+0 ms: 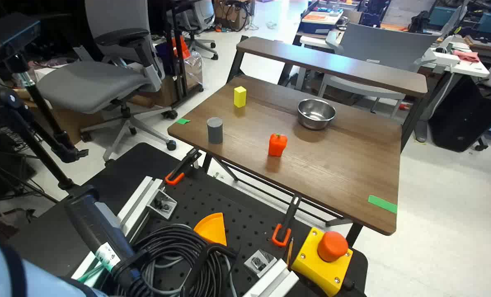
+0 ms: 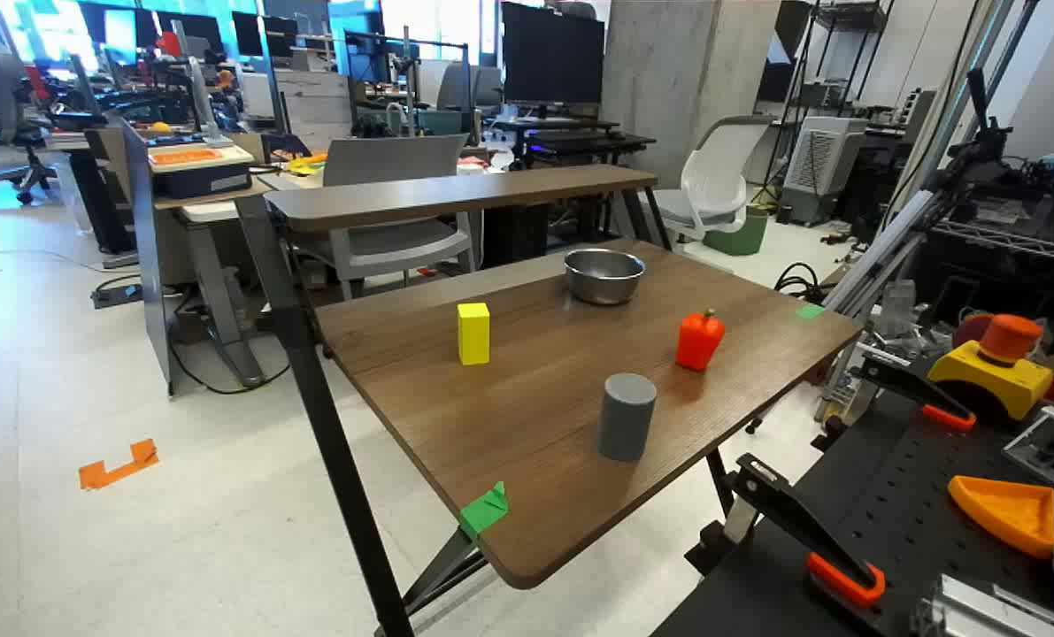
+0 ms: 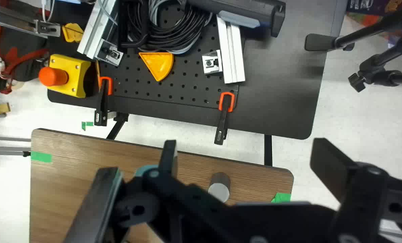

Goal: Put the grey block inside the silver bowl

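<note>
The grey block [image 1: 215, 133] is an upright cylinder on the brown table, near its edge towards the black board. It also shows in an exterior view [image 2: 627, 420] and in the wrist view [image 3: 219, 189], partly covered by the gripper's linkage. The silver bowl [image 1: 316, 117] stands upright towards the far side of the table, and its inside looks bare; it also shows in an exterior view [image 2: 604, 281] and is hidden in the wrist view. My gripper [image 3: 246, 145] is wide open with nothing between its fingers, above the table. The gripper is out of view in both exterior views.
On the table [image 1: 344, 161] stand a yellow block [image 1: 240, 97] and an orange pepper-shaped object [image 1: 277, 145]. A raised shelf [image 1: 332, 62] runs along the far edge. The black board [image 1: 245, 214] carries clamps, coiled cables [image 1: 179, 255] and a red-topped yellow stop button [image 1: 325, 255].
</note>
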You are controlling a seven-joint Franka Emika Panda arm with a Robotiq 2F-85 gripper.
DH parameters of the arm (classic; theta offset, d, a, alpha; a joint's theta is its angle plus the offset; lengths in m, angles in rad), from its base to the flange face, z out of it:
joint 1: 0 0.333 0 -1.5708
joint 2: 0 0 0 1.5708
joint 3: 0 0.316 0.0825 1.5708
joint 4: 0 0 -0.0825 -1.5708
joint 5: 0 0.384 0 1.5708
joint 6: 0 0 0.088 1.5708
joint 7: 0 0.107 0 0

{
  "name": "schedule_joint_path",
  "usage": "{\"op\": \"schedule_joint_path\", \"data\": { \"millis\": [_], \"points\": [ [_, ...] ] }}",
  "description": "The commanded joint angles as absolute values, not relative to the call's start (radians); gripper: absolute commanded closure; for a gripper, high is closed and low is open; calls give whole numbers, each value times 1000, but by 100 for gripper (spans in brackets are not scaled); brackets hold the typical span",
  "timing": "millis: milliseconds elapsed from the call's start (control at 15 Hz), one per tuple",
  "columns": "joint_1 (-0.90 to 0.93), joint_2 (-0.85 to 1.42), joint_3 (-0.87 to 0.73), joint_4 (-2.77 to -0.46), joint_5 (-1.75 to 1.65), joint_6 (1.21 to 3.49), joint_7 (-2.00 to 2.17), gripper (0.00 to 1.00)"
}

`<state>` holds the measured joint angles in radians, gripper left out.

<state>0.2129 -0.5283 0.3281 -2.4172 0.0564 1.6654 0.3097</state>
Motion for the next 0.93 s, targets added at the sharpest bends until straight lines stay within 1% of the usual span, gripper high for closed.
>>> {"op": "schedule_joint_path", "data": {
  "millis": [0, 333, 467, 667, 867],
  "points": [
    [218, -527, 324, -2414, 54, 1663, 312, 0],
    [218, -527, 324, -2414, 54, 1663, 312, 0],
    [208, -494, 310, -2421, 80, 1707, 316, 0],
    [194, -440, 287, -2465, 108, 1850, 327, 0],
    [165, -330, 280, -2495, 78, 2014, 353, 0]
  ]
}}
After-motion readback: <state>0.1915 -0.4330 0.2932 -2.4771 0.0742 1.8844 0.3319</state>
